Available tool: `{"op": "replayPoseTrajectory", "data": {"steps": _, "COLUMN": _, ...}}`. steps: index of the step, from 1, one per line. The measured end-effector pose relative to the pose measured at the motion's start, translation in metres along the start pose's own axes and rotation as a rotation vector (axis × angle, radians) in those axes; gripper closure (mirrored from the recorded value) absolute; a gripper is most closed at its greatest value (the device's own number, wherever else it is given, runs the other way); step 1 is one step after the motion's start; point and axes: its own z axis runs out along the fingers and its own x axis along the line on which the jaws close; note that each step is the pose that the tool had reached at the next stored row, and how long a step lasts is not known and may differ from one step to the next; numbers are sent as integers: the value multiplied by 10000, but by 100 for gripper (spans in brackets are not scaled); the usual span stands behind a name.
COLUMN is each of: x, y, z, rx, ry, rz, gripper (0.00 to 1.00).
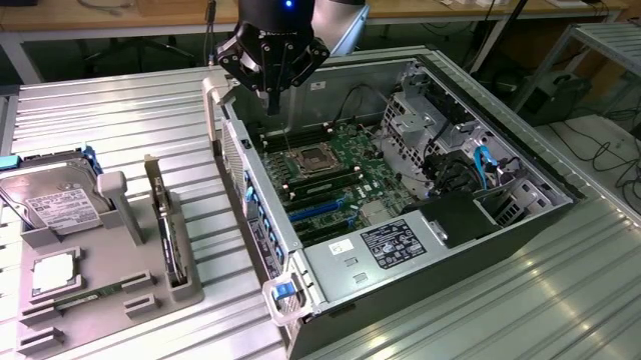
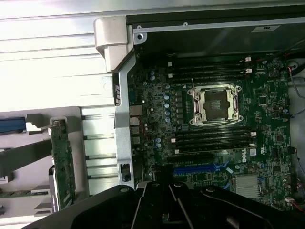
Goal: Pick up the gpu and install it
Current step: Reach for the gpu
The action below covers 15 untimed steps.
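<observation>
At the exterior view's top middle, the gripper [image 1: 272, 105] was seen shut and empty, while the gpu [image 1: 168, 225] was stood on edge, lengthwise up the frame, in the grey holder [image 1: 110, 259] at lower left.

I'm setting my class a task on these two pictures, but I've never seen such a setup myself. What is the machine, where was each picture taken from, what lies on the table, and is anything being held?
The machine is a robot arm ending in a gripper, a claw for grasping things. One picture comes from a camera standing off the arm. The other comes from a camera on its wrist, looking down into an open computer case at the motherboard. On the metal table beside the case sits a grey holder. It carries a hard drive and the gpu, which stands on edge. The gripper is shut, holds nothing, and hangs above the case.
</observation>
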Motion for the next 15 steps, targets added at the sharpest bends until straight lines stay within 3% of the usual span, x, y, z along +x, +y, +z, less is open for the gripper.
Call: {"op": "replayPoseTrajectory", "data": {"steps": 15, "x": 59, "y": -5, "z": 1, "rx": 0, "ry": 2, "rz": 0, "gripper": 89}}
